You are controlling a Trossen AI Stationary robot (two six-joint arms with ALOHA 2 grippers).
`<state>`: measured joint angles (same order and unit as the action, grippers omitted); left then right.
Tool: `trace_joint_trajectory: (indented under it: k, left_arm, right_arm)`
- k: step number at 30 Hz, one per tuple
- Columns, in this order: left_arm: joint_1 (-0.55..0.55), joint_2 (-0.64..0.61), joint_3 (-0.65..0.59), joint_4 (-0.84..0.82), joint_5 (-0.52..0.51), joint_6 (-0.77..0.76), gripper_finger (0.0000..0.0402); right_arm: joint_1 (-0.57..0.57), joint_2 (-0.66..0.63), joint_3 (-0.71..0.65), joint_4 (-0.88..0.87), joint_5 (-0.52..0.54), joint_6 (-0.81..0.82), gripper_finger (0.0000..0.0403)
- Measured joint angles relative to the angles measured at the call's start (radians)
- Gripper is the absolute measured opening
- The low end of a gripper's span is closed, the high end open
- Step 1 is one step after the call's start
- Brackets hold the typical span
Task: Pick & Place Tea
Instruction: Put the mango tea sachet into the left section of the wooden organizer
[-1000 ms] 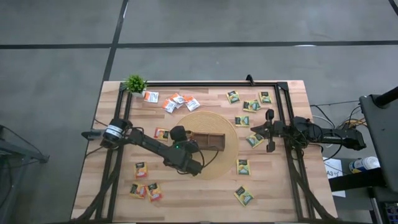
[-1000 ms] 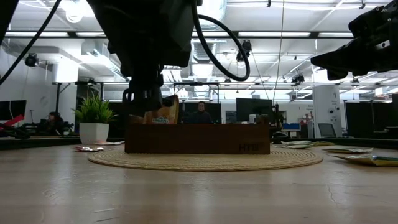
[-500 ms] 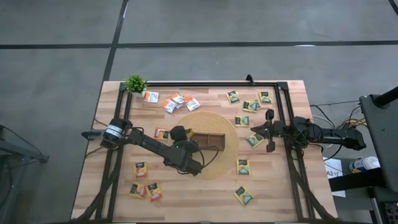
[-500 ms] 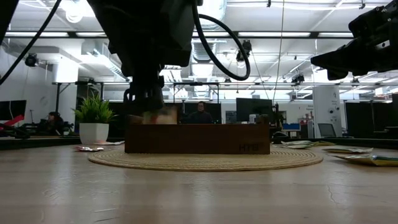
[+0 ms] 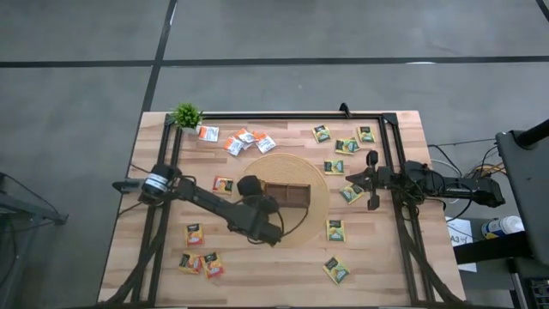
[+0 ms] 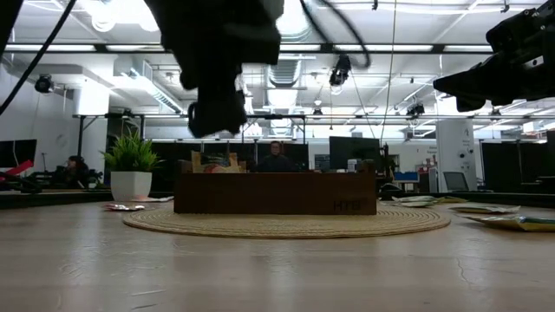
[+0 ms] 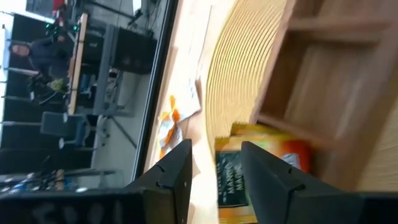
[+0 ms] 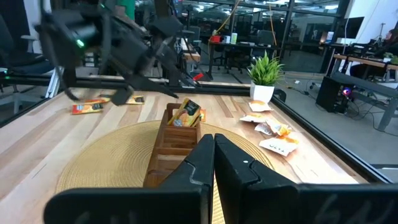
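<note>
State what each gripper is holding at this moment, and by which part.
Nothing is held. The left gripper has its fingers apart above a yellow-orange paper tea sachet lying in the long brown wooden tray. The right gripper is shut on nothing.

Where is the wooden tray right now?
In the high view the wooden tray lies on the round woven mat at table centre. Its left end, holding a sachet, sits under the left gripper.

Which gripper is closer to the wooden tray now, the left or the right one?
Left. The left gripper hangs open just above the tray's left end, where sachets stand. The right gripper waits shut, off the round mat, beyond the tray's right end.
</note>
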<state>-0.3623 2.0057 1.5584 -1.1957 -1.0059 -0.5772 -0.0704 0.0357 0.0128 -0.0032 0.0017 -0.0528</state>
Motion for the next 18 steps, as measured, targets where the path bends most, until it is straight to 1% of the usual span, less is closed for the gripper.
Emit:
trace_joint_trajectory:
  k: [6,10,13,15,18]
  left_arm:
    - [-0.062,0.000,0.104,-0.001,0.002,0.019,0.0132]
    - [-0.106,0.000,0.168,-0.020,0.028,0.018,0.0132]
    - [-0.140,0.000,0.212,-0.040,0.049,-0.018,0.0132]
    - [-0.162,0.000,0.236,-0.043,0.075,-0.062,0.0132]
    - [-0.192,0.000,0.255,-0.043,0.169,-0.126,0.0132]
  right_arm:
    - [0.000,0.000,0.000,0.000,0.000,0.000,0.0009]
    - [0.000,0.000,0.000,0.000,0.000,0.000,0.0009]
    - [0.000,0.000,0.000,0.000,0.000,0.000,0.0009]
    - [0.000,0.000,0.000,0.000,0.000,0.000,0.0009]
    - [0.000,0.000,0.000,0.000,0.000,0.000,0.0009]
